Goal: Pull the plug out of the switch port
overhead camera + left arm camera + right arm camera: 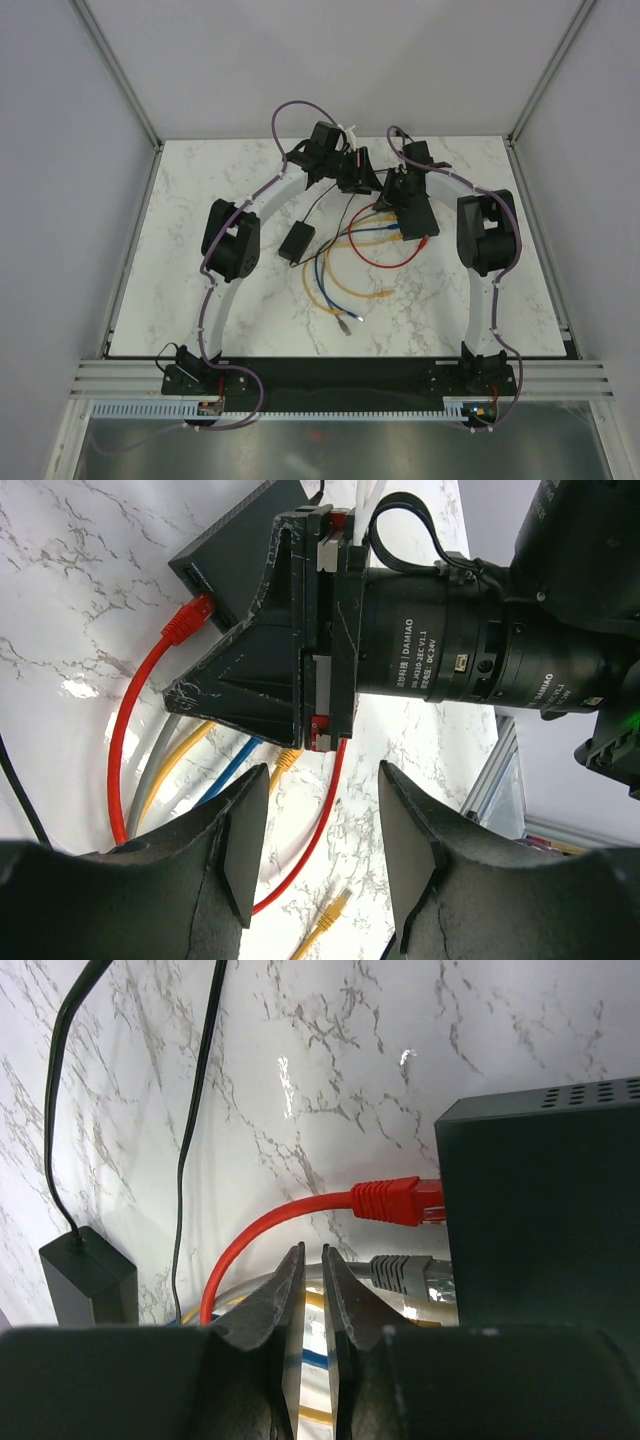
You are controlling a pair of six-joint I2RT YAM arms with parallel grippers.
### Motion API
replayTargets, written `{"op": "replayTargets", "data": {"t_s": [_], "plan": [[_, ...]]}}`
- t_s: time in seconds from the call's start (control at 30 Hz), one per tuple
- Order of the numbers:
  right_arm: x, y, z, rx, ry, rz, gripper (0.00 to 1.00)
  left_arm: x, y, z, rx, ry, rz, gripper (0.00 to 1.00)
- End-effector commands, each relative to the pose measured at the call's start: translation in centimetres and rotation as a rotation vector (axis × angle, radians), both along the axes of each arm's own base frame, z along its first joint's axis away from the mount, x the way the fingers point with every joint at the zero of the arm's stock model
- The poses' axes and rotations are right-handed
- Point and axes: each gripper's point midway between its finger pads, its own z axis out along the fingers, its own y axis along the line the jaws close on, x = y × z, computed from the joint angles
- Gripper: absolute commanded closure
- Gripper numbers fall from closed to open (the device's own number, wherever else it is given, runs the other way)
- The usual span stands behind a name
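The switch (540, 1220) is a flat black box at the right of the right wrist view. A red plug (395, 1200) and a grey plug (400, 1270) sit in its sockets. My right gripper (312, 1280) is shut to a thin slit with nothing between the fingers, just left of the switch and below the red cable. In the left wrist view the switch (230, 550) lies behind the right gripper (185, 685), with the red plug (190, 620) in its socket. My left gripper (325, 850) is open and empty above the cables. From above, both grippers (355, 180) (400, 205) meet at the switch (415, 228).
A small black power brick (296, 243) with a thin black cord lies left of the switch; it also shows in the right wrist view (85, 1270). Red, yellow, blue and grey cables loop over the marble table (200, 200) toward me. A loose yellow plug (335, 910) lies below the left gripper.
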Motion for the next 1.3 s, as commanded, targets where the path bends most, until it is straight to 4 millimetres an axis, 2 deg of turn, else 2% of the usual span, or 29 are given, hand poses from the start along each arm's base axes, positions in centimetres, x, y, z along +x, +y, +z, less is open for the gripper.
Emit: {"op": "replayTargets", "data": {"t_s": [0.0, 0.33, 0.4, 0.53, 0.63, 0.67, 0.73, 0.77, 0.83, 0.87, 0.93, 0.97, 1.13, 1.27], "plan": [[0.3, 0.4, 0.4, -0.005, -0.025, 0.007, 0.8, 0.0, -0.2, 0.5, -0.022, 0.016, 0.001, 0.45], [-5.8, -0.7, -1.3, -0.038, 0.056, 0.088, 0.83, 0.3, -0.4, -0.8, -0.01, 0.017, -0.01, 0.44], [-7.3, -0.9, -0.8, -0.032, 0.064, 0.094, 0.83, 0.2, -0.6, -0.8, -0.015, 0.017, -0.018, 0.44], [-8.6, -1.1, 0.8, -0.022, 0.04, 0.11, 0.82, -0.5, -1.6, -1.5, -0.02, 0.037, -0.041, 0.43], [-8.2, -2.4, 2.4, -0.05, 0.026, 0.082, 0.78, -1.2, -2.3, -2.3, -0.014, 0.059, -0.053, 0.43], [-7.3, -3.3, 3.7, -0.046, 0.0, 0.05, 0.78, -1.3, -2.4, -2.7, -0.017, 0.075, -0.053, 0.43], [-6.7, -4.7, 4.8, -0.045, -0.004, 0.01, 0.74, -1.5, -2.7, -2.8, -0.031, 0.091, -0.064, 0.43], [-5.8, -6.1, 5.9, -0.039, -0.027, -0.02, 0.72, -1.7, -2.9, -2.8, -0.043, 0.103, -0.076, 0.42], [-5.3, -7.7, 6.5, -0.044, -0.036, -0.044, 0.68, -1.8, -3.2, -2.8, -0.055, 0.11, -0.087, 0.41], [-4.7, -9.3, 6.7, -0.049, -0.045, -0.077, 0.67, -1.7, -3.2, -2.6, -0.063, 0.114, -0.088, 0.41], [-4.4, -9.8, 6.4, -0.045, -0.04, -0.08, 0.66, -1.6, -3.5, -3.0, -0.07, 0.122, -0.086, 0.39], [-3.8, -11.3, 6.0, -0.036, -0.031, -0.11, 0.66, -1.6, -3.7, -2.8, -0.088, 0.128, -0.094, 0.38], [-3.0, -11.2, 4.8, -0.001, -0.008, -0.126, 0.67, -0.9, -4.5, -3.2, -0.108, 0.052, -0.114, 0.33], [-2.7, -11.8, 4.5, -0.03, -0.018, -0.129, 0.67, -0.3, -5.1, -3.7, -0.13, 0.013, -0.122, 0.33]]}}
